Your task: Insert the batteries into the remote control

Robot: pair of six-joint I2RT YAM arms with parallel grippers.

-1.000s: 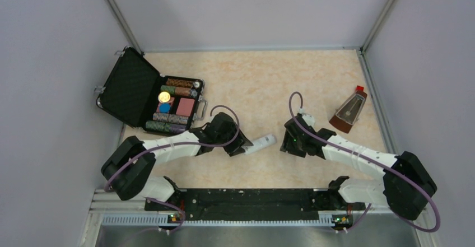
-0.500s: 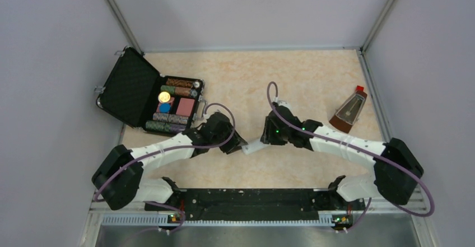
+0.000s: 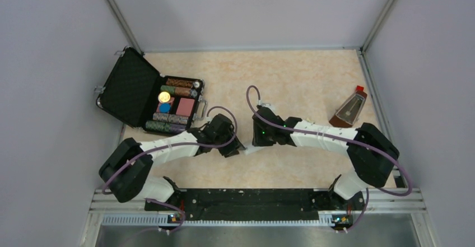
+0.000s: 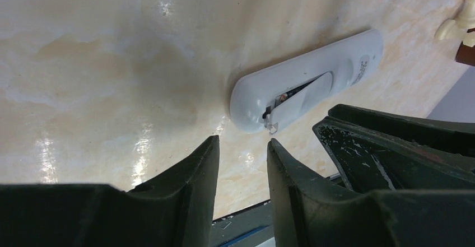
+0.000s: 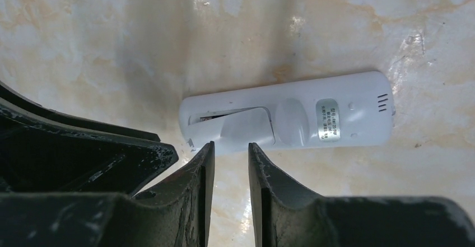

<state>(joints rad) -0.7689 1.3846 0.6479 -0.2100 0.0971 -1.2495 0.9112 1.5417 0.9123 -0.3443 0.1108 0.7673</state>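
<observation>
"Is either arm holding anything?"

"No; the left gripper (image 4: 242, 143) has its fingers pinched nearly together on nothing, just beside the end of the remote (image 5: 291, 115); the right gripper (image 5: 229, 146) is likewise drawn close and empty, its tips at the remote's long side, right by the cover (image 5: 246, 126); whether they touch it, I can't tell."

"And where's the remote?"

"Flat on the bench (image 3: 313, 79), plain back up, about midway between the left and right edges and nearer the near edge; it lies between the two arms."

"Are the batteries in?"

"I can't swear to it; none lies loose that I can see; the cover sits crooked over the compartment, leaving a dark slit with something inside, too small to name. I'd judge the loading is done or nearly so; what's left is seating that cover flush."

"And the rest?"

"An open case (image 3: 129, 87) towards the far-left corner and a metronome (image 3: 348, 111) by the right edge; both are well apart from the work."
</observation>
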